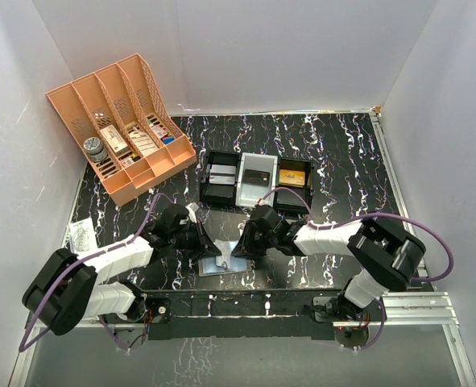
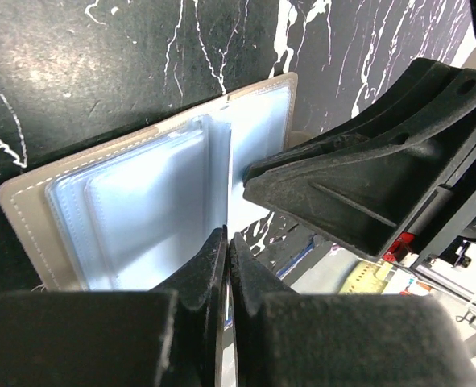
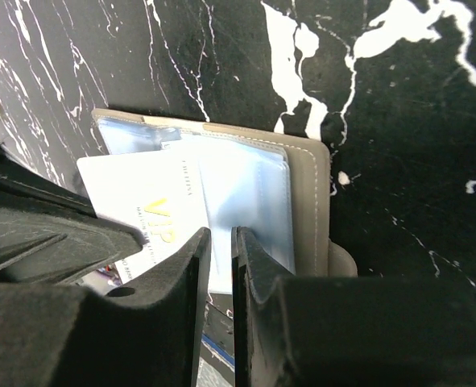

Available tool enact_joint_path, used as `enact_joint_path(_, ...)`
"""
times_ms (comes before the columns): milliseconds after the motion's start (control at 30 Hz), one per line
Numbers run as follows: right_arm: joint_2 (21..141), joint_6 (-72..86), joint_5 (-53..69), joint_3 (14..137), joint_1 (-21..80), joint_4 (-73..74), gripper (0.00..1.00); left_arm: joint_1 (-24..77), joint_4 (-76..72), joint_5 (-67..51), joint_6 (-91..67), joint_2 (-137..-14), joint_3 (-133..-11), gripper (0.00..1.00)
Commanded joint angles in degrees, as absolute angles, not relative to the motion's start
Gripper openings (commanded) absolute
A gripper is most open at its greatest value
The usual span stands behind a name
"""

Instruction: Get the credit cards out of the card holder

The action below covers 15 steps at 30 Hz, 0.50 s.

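The card holder (image 1: 219, 264) lies open on the black marble table between both arms. Its grey-brown cover (image 3: 310, 201) frames pale grey-blue sleeves (image 2: 141, 210). A white card (image 3: 141, 201) with gold "VIP" lettering sticks partly out of a sleeve, towards the left of the right wrist view. My left gripper (image 2: 228, 239) is shut, its tips at the middle fold; whether it pinches anything is unclear. My right gripper (image 3: 221, 234) stands over the sleeve beside the white card. Only a narrow gap shows between its fingers, with nothing clearly in it. Both grippers (image 1: 213, 248) (image 1: 238, 248) nearly touch over the holder.
A black three-compartment tray (image 1: 258, 179) with cards in it stands just behind the holder. An orange lattice organiser (image 1: 121, 121) fills the back left. A paper slip (image 1: 80, 234) lies at the table's left edge. White walls close in three sides.
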State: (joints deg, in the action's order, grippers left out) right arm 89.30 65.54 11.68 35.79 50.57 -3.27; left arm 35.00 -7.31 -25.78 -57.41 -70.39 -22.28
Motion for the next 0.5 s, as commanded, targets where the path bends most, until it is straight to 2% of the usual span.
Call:
enact_joint_path(0,87.2,65.2,6.5,34.3,50.7,1.2,0.16,35.0,-1.9,-23.5,-54.7,-67.7,-23.5,0.0)
enact_joint_path(133,85.7,65.0,7.9,35.9,50.5,1.1,0.16,35.0,0.1,-23.3,-53.3,-67.6,-24.0,0.0)
enact_joint_path(267,85.1,65.2,19.0,38.7,50.1,-7.3,0.2,35.0,3.0,-22.2,-52.2,-66.2,-23.7,0.0)
enact_joint_path(467,88.4,63.0,19.3,45.6,50.2,-2.5,0.2,35.0,4.2,-22.0,-51.2,-63.2,-24.7,0.0)
